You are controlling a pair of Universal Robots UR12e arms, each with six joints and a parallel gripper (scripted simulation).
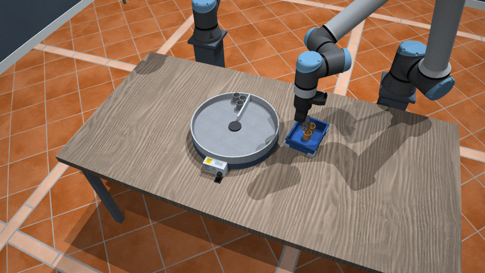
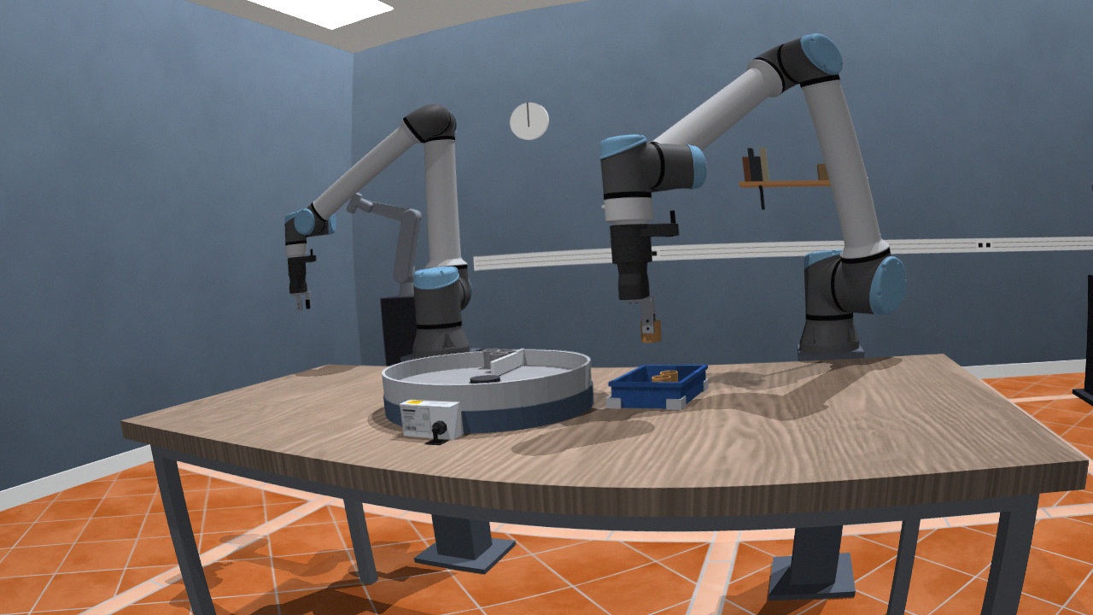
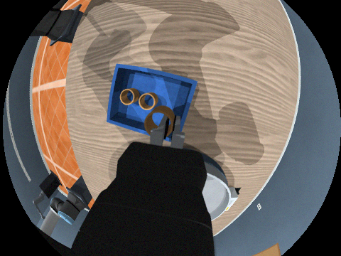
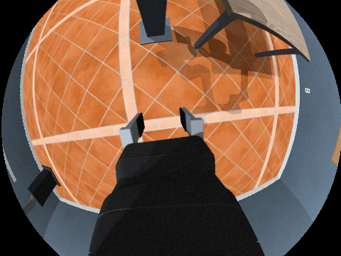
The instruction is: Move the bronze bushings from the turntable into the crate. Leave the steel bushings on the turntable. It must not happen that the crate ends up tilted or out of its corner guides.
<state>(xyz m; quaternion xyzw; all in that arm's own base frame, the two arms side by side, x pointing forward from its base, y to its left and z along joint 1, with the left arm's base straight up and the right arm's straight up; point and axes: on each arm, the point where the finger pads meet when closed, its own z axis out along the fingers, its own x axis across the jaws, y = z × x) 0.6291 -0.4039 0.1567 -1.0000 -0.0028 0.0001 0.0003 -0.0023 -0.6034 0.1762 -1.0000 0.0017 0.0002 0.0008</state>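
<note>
My left gripper (image 1: 306,124) (image 2: 648,325) (image 3: 171,122) is shut on the wall of a bronze bushing (image 2: 656,331) (image 3: 148,124), held upright above the crate's turntable-side part. The blue crate (image 1: 300,146) (image 2: 645,395) (image 3: 156,72) stands level, within its visible white corner guides (image 1: 310,154) (image 2: 675,402). Inside, two bronze bushings stand upright side by side: one (image 1: 307,136) (image 3: 155,101) and another (image 1: 312,127) (image 3: 136,96). Three steel bushings (image 1: 236,97) (image 1: 243,98) (image 1: 239,104) stand on the turntable (image 1: 216,139) (image 2: 488,394) (image 3: 216,195). My right gripper (image 2: 303,301) (image 4: 161,117) is open and empty, away from the table.
A raised divider (image 1: 243,107) (image 2: 507,361) runs from the turntable's hub (image 1: 234,126) to its rim, beside the steel bushings. A white control box (image 1: 215,165) (image 2: 430,419) sits at the turntable's front. The crate's walls rise around the standing bushings.
</note>
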